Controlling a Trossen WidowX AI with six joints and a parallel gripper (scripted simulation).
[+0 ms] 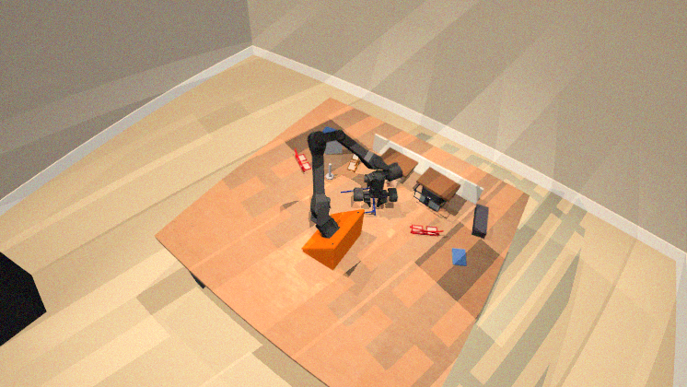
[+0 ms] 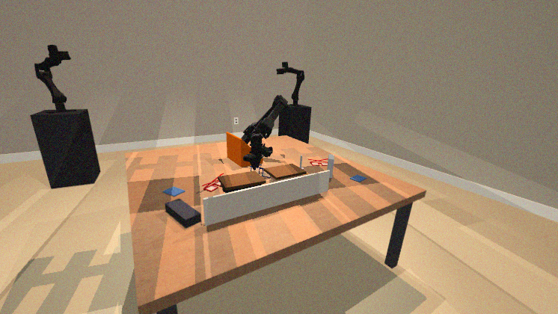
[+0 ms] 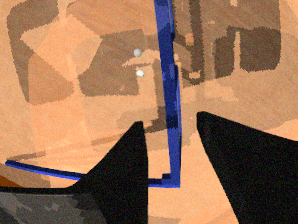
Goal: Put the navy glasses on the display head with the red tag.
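The navy glasses (image 1: 374, 209) (image 3: 171, 100) are under my gripper (image 1: 375, 201) (image 2: 255, 167) (image 3: 170, 124). In the wrist view their front runs up and down between the two fingertips, with gaps on both sides, and one temple reaches left behind the left finger. My gripper is partly open and grips nothing. Two brown-topped blocks, the nearer (image 1: 436, 183) (image 2: 241, 180) and the farther (image 1: 402, 164) (image 2: 285, 170), appear to be the display heads. Dark glasses (image 1: 429, 200) are at the nearer one's front. I cannot make out the red tag.
A white board (image 1: 473, 191) (image 2: 265, 200) stands behind the blocks. Red glasses (image 1: 427, 229) (image 2: 210, 187), a dark case (image 1: 480, 221) (image 2: 182, 212) and a blue piece (image 1: 459, 257) (image 2: 173, 191) lie to one side. More red glasses (image 1: 302, 161), tan glasses (image 1: 354, 163) and a small stand (image 1: 330, 173) are on the other.
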